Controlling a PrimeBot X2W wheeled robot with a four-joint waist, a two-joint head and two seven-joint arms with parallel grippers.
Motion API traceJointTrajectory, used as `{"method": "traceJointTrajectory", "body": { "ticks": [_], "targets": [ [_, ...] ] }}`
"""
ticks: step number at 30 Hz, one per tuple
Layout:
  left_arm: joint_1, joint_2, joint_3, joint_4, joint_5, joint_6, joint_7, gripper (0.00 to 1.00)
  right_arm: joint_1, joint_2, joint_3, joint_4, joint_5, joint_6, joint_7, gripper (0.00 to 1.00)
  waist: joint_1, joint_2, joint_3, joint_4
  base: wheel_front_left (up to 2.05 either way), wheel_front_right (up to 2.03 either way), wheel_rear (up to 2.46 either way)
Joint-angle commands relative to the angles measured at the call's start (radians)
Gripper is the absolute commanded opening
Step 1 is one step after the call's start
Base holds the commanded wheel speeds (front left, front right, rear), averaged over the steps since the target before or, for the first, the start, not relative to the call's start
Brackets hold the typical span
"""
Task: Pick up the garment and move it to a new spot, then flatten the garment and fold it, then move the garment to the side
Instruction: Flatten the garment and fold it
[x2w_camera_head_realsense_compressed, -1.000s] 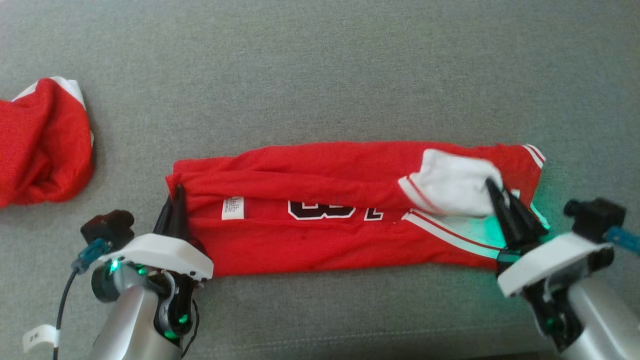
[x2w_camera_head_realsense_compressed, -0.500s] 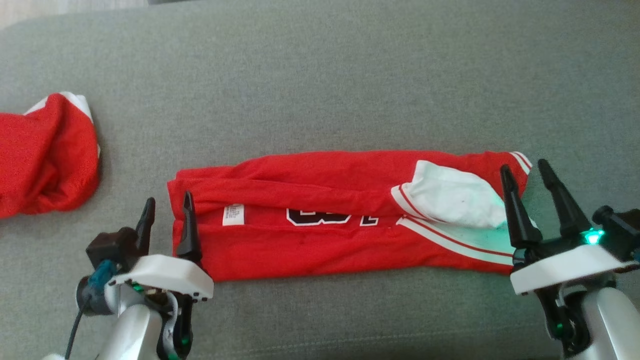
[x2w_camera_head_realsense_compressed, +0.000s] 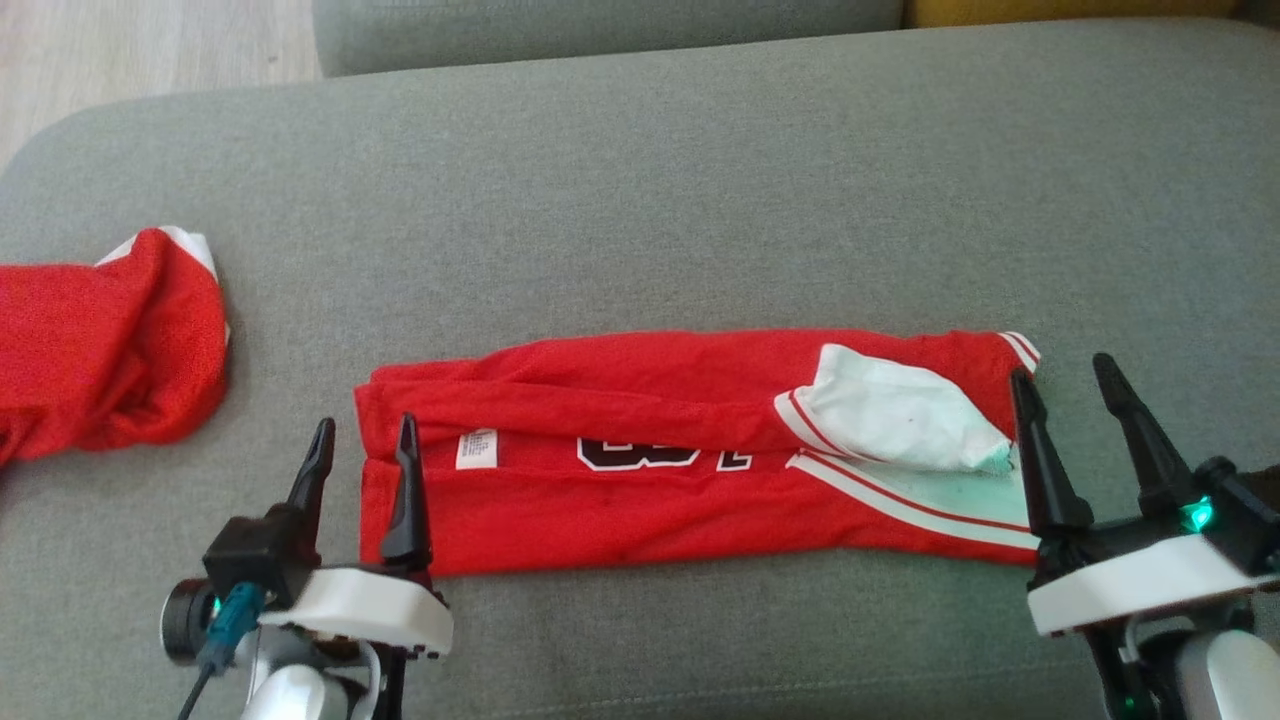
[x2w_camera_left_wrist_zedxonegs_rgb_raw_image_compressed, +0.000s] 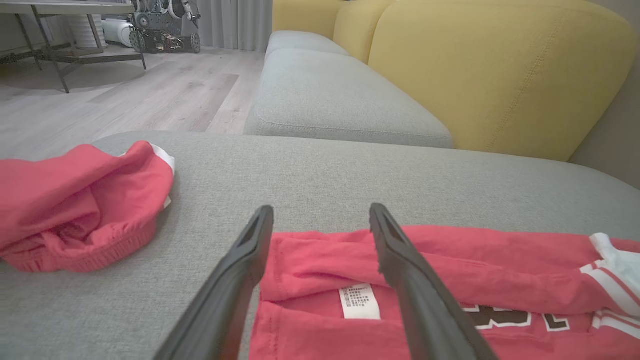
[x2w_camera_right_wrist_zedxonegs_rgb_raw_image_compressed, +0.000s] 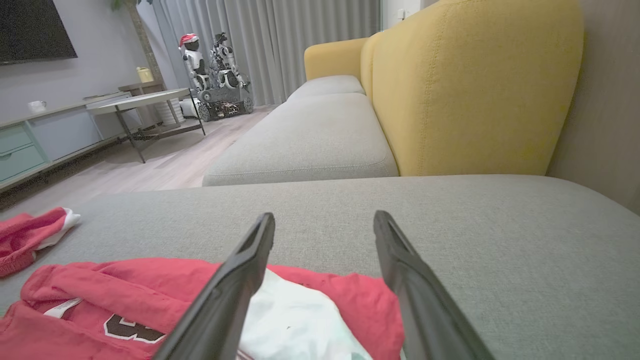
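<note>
The garment (x2w_camera_head_realsense_compressed: 650, 450) is a red jersey with white trim and dark lettering, folded into a long strip across the grey cushion (x2w_camera_head_realsense_compressed: 640, 200). A white flap (x2w_camera_head_realsense_compressed: 890, 410) lies turned over near its right end. My left gripper (x2w_camera_head_realsense_compressed: 365, 435) stands open above the strip's left end, holding nothing. Its fingers (x2w_camera_left_wrist_zedxonegs_rgb_raw_image_compressed: 240, 280) frame the garment (x2w_camera_left_wrist_zedxonegs_rgb_raw_image_compressed: 400, 280) and its white label (x2w_camera_left_wrist_zedxonegs_rgb_raw_image_compressed: 359, 301) in the left wrist view. My right gripper (x2w_camera_head_realsense_compressed: 1065, 385) is open over the strip's right end, also empty. In the right wrist view its fingers (x2w_camera_right_wrist_zedxonegs_rgb_raw_image_compressed: 235, 290) rise over the garment (x2w_camera_right_wrist_zedxonegs_rgb_raw_image_compressed: 150, 295).
A second red piece of clothing (x2w_camera_head_realsense_compressed: 100, 350) lies bunched at the cushion's left edge. Beyond the cushion are another grey seat (x2w_camera_left_wrist_zedxonegs_rgb_raw_image_compressed: 330, 95) and a yellow backrest (x2w_camera_left_wrist_zedxonegs_rgb_raw_image_compressed: 490, 70). Wooden floor (x2w_camera_head_realsense_compressed: 150, 50) shows at the far left.
Both grippers have let go of the garment's ends, opened wide and lifted off it. The head camera has tilted, so the whole scene sits lower in the picture.
</note>
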Motion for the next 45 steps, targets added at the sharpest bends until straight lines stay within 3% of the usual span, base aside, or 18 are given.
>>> {"method": "traceJointTrajectory", "body": {
  "ticks": [1, 12, 21, 36, 44, 45],
  "targets": [
    [-0.021, 0.022, 0.034, -0.045, 0.011, 0.01, 0.002, 1.0, -0.005, -0.004, 0.008, -0.047, -0.01, -0.001, 0.005, 1.0, 0.0, -0.0001, -0.003, -0.001, 0.0, 0.0, 0.0],
    [-0.017, 0.038, 0.035, -0.085, 0.025, 0.033, 0.015, 1.0, 0.011, 0.025, -0.004, -0.068, -0.018, -0.001, 0.015, 1.0, 0.0, -0.0001, 0.001, -0.006, 0.0, 0.0, 0.0],
    [-0.042, 0.035, 0.02, -0.102, 0.032, 0.038, 0.018, 1.0, -0.015, 0.015, -0.033, -0.017, -0.001, -0.001, 0.013, 1.0, 0.0, -0.0001, 0.029, 0.014, 0.0, 0.0, 0.0],
    [-0.13, -0.003, -0.015, -0.068, 0.03, 0.007, -0.002, 1.0, -0.14, -0.018, -0.065, 0.374, 0.018, -0.001, 0.056, 1.0, 0.0, -0.0001, 0.113, 0.082, 0.0, 0.0, 0.0],
    [-0.134, -0.008, -0.011, -0.059, 0.031, 0.006, -0.009, 1.0, -0.136, 0.022, -0.077, 0.465, 0.017, -0.001, 0.193, 1.0, 0.0, -0.0001, 0.12, 0.083, 0.0, 0.0, 0.0],
    [-0.134, -0.008, -0.01, -0.058, 0.031, 0.006, -0.01, 1.0, -0.135, 0.025, -0.069, 0.466, 0.024, -0.001, 0.213, 0.52, 0.0, -0.0001, 0.121, 0.08, 0.0, 0.0, 0.0]
  ]
}}
